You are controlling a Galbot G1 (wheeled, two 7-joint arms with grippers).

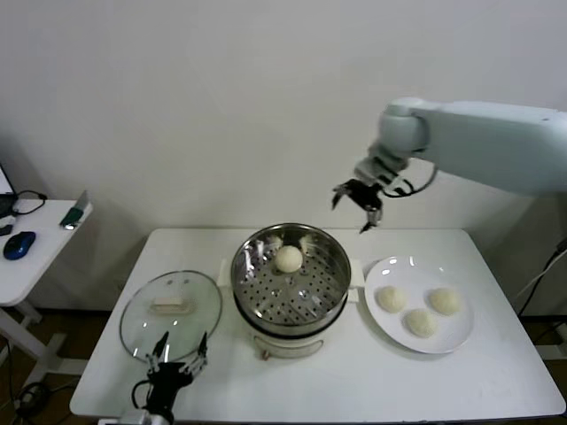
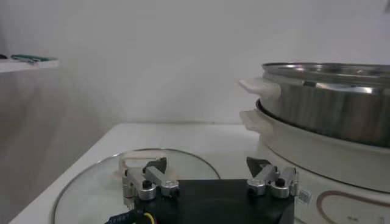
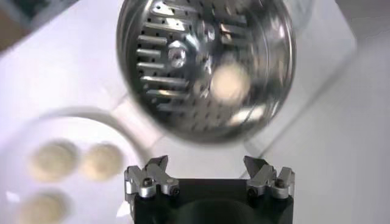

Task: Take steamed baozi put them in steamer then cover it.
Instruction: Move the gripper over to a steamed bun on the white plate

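Observation:
One steamed baozi (image 1: pixel 289 258) lies on the perforated tray of the steel steamer (image 1: pixel 257 297) at the table's middle; it also shows inside the steamer (image 3: pixel 152 55) as a pale baozi (image 3: pixel 230 82). Three more baozi (image 1: pixel 418 310) rest on a white plate (image 1: pixel 461 341) to the right, also visible as baozi (image 3: pixel 55 160). My right gripper (image 1: pixel 356 205) hangs open and empty, high above the table between steamer and plate. The glass cover (image 1: pixel 142 323) lies flat left of the steamer, its cream handle (image 1: pixel 170 306) up. My left gripper (image 1: pixel 177 350) stands open and empty at the cover's near edge.
A side table (image 1: pixel 35 257) at far left carries a blue mouse (image 1: pixel 19 243) and small items. The wall stands close behind the white table (image 1: pixel 496 390).

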